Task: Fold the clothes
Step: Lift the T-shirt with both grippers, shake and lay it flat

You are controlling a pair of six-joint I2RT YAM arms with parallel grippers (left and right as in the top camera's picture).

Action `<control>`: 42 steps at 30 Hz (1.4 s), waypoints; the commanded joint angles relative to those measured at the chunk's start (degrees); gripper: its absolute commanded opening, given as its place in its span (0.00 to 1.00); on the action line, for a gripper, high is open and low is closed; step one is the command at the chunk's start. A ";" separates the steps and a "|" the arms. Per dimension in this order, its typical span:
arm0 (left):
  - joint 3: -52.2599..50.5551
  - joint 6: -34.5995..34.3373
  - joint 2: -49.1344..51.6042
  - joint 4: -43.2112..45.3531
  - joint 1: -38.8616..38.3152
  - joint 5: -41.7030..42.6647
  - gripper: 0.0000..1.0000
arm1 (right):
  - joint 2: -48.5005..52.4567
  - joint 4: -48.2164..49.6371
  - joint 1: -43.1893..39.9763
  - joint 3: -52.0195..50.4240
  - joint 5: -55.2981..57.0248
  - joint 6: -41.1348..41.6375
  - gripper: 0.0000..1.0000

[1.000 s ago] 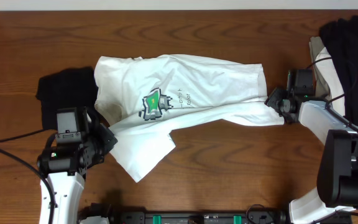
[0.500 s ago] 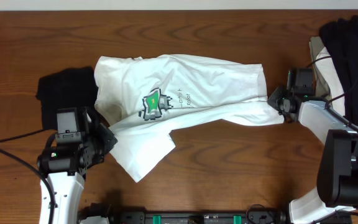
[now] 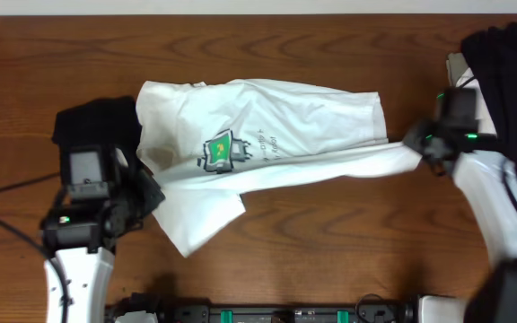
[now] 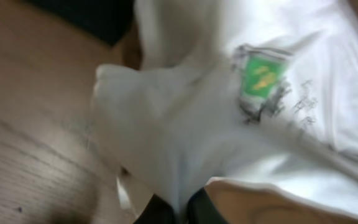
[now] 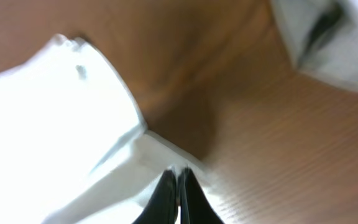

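Right pincer (image 3: 416, 144) has pulled rightward, clenched on the T-shirt (image 3: 285, 112); left pincer (image 3: 154, 193) grips its other end.

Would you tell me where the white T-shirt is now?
Overhead, the white T-shirt lies centrally, between a black garment on the left and a clothes pile on the right.

Garments first: one white T-shirt (image 3: 276, 117) reaches from the left tool (image 3: 149, 193) to the right tool (image 3: 417, 144), so two tools in all. The shirt carries one green-and-yellow print (image 3: 220, 150). One black garment (image 3: 97, 130) lies just behind the left tool. Beyond the right tool is one heap of three cloths: one black piece (image 3: 510, 63), one beige piece (image 3: 454, 65) and one white piece (image 5: 331, 37). There are two arms, the left arm (image 3: 79, 269) and the right arm (image 3: 501, 206), and one wooden surface (image 3: 330, 233).
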 commanded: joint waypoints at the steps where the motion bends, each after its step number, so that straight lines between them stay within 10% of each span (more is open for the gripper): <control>1: 10.47 4.72 -0.46 -2.89 0.39 -0.70 0.06 | -9.29 -6.73 -1.95 7.39 1.99 -3.85 0.01; 12: 36.83 8.98 -0.48 -16.13 0.39 1.90 0.06 | -27.96 -29.66 -5.16 26.14 7.93 -7.69 0.01; 24: 52.74 9.11 0.11 -17.38 0.39 4.26 0.06 | -30.36 -33.24 -5.49 40.26 15.02 -8.98 0.01; 42: 52.63 10.64 37.11 -1.64 -3.69 5.79 0.06 | 11.52 -27.10 -5.42 40.11 0.15 -14.86 0.01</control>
